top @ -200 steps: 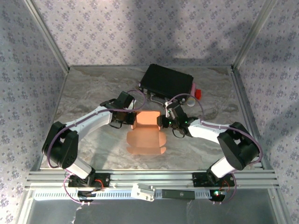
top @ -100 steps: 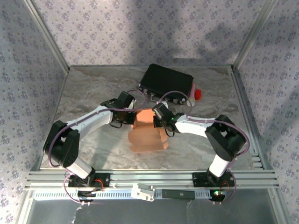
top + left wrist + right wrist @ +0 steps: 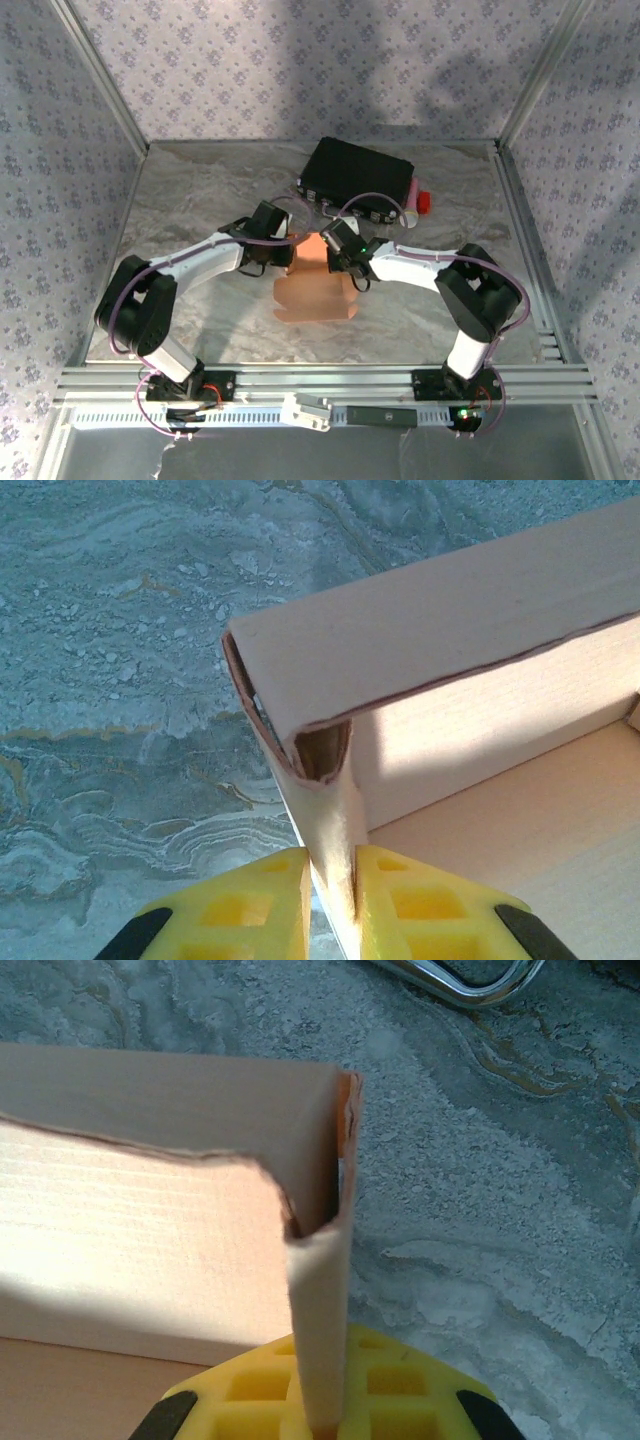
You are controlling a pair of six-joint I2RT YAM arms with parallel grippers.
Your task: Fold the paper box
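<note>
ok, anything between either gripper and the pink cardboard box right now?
Nothing visible. The left gripper has its fingers on one upright side wall of the salmon-pink cardboard box at a far corner; the right gripper pinches the opposite wall. The black hard case lies behind, out of the way.

Far edge of paper box (image 3: 315,298) hidden under left hand (image 3: 288,256), right hand (image 3: 338,262).

You have a black rectangular hard case with metal latches (image 3: 358,172) lying just beyond the right gripper (image 3: 333,265). A bent chrome metal loop (image 3: 470,985) lies ahead of its fingertips. Farther off to that gripper's right, a small red object (image 3: 424,201) sits at the case's end. Below it spreads a grey marbled tabletop (image 3: 200,190), with floral-patterned walls (image 3: 300,60) standing beyond.
</note>
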